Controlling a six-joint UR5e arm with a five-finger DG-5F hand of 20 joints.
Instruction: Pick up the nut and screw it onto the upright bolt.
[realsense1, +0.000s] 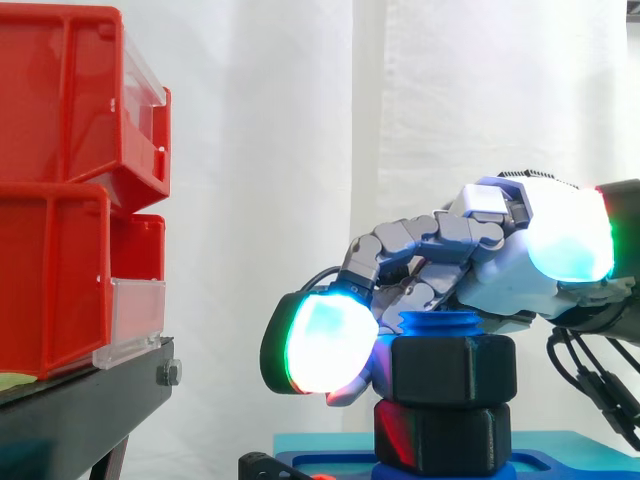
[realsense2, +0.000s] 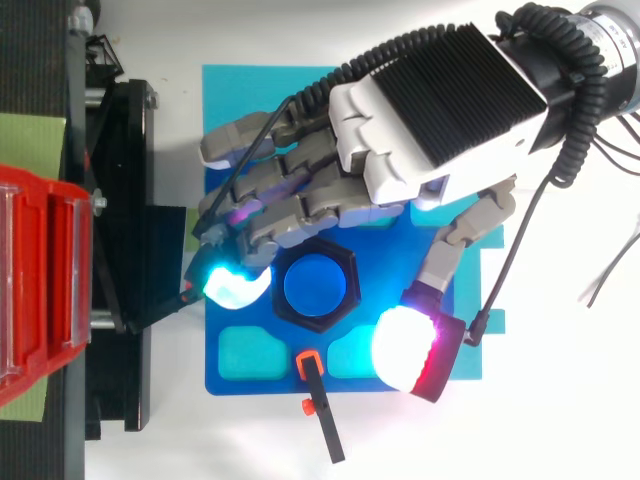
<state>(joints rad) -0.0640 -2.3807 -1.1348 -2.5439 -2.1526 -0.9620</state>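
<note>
A black hex nut (realsense1: 452, 370) sits on the upright blue bolt (realsense2: 315, 283), whose tip (realsense1: 436, 323) pokes out just above it. Below it on the same bolt is a second black hex piece (realsense1: 440, 435). From above the nut (realsense2: 318, 322) is a black ring around the bolt. My hand (realsense2: 440, 110) hovers over the bolt from the right, open. Its loosely bent fingers (realsense1: 320, 345) reach down beside the nut's left side. The thumb (realsense2: 405, 350) stands apart from the nut on the other side and higher up. Nothing is pinched.
The bolt stands on a blue base plate (realsense2: 240, 375) with teal insets, on a teal mat (realsense2: 230, 85). A black stand (realsense2: 120, 250) with red bins (realsense1: 60, 200) is close on the left. A thin black tool with an orange clip (realsense2: 320, 410) lies at the plate's front edge.
</note>
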